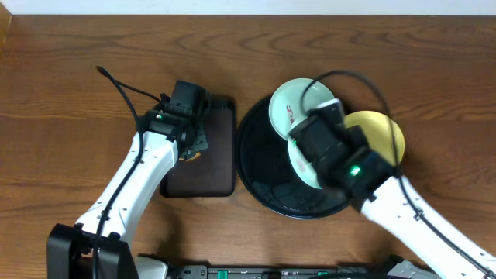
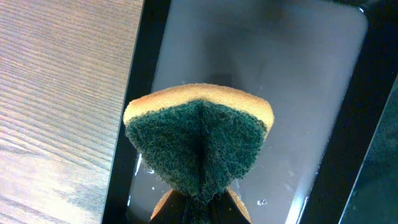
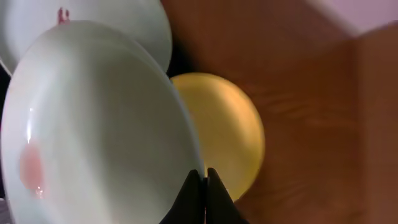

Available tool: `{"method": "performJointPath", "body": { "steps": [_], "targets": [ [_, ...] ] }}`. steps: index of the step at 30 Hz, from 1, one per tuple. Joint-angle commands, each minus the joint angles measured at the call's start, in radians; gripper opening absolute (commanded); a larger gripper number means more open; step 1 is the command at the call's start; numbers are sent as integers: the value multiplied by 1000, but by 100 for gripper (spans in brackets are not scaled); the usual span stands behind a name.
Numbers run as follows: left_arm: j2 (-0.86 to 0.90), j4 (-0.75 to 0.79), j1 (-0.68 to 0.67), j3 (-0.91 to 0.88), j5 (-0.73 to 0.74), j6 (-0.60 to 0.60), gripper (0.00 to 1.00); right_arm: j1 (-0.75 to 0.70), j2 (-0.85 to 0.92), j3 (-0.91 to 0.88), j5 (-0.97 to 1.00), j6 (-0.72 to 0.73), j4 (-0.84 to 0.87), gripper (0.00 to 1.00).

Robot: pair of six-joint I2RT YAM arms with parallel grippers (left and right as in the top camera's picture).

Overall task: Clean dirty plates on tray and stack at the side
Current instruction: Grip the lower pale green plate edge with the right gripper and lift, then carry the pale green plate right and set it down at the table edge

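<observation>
Early stage: nothing stacked on tabletop [image 1: 77,62] yet. Right hand [image 3: 204,186] clamped on rim of mint plate [image 3: 93,137], smeared, above round tray [image 1: 260,174]. Left hand [image 2: 198,202] pinching sponge [image 2: 199,140] over wet rectangular tray [image 2: 323,93]. Second mint plate [image 1: 291,105], yellow plate [image 1: 384,132] pending.

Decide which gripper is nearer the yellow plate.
Right. The right gripper pinches the rim of a mint plate directly beside the yellow plate. The left gripper holds a sponge over the small tray, beyond the round tray.
</observation>
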Motion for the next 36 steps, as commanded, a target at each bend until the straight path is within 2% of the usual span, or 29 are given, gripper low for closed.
{"method": "performJointPath", "body": {
  "steps": [1,8,17,19,25,29,33,36],
  "targets": [
    [1,6,2,0,-16,-9,9,139,-11,22,299,-8,8,1],
    [1,6,2,0,-16,-9,9,314,-8,22,594,-9,25,1],
    [1,6,2,0,-16,-9,9,347,30,21,628,-9,46,1],
    [1,6,2,0,-16,-9,9,336,37,21,534,-8,69,1],
    [1,6,2,0,-16,-10,8,152,37,21,-73,8,135,1],
    [1,6,2,0,-15,-10,8,-73,25,22,-373,11,185,1],
    [1,6,2,0,-15,-10,8,-388,12,22,-774,-26,257,1],
    [1,6,2,0,-15,-10,8,-605,13,22,-947,-31,290,1]
  ]
}}
